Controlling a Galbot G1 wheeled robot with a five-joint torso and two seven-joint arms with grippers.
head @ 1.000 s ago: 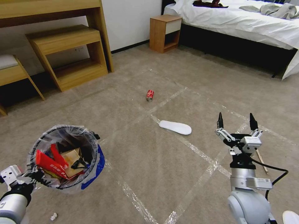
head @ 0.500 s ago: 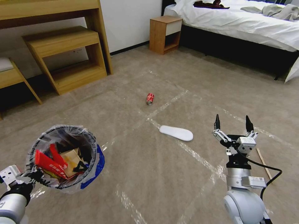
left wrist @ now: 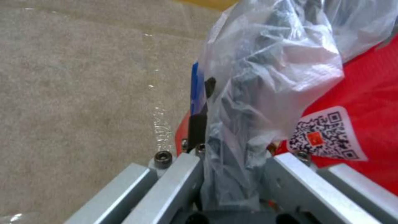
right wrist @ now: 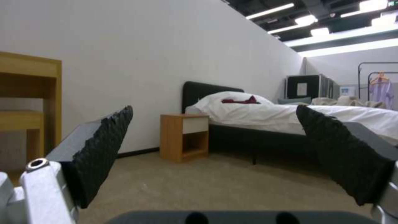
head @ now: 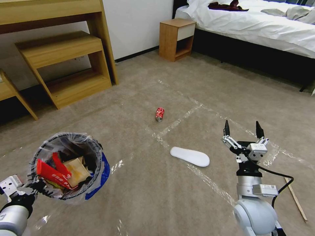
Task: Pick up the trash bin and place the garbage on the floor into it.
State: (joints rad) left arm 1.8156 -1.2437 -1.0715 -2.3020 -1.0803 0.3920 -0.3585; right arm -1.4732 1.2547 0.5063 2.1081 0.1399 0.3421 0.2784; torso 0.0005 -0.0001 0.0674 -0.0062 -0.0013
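Crinkly clear plastic lines the trash bin (head: 67, 165), which is held off the floor (head: 157, 193) at the robot's left by the left gripper (head: 28, 189), its jaws clamped on the near rim and bag; red wrappers (head: 52, 172) and cardboard (head: 77, 167) are seen inside; the right gripper (head: 242, 128) is raised, pointing forward, jaws spread wide and empty; a white insole (head: 190, 156), a crushed red can (head: 159, 114) and a wooden stick (head: 296, 199) lie on the carpet ahead.
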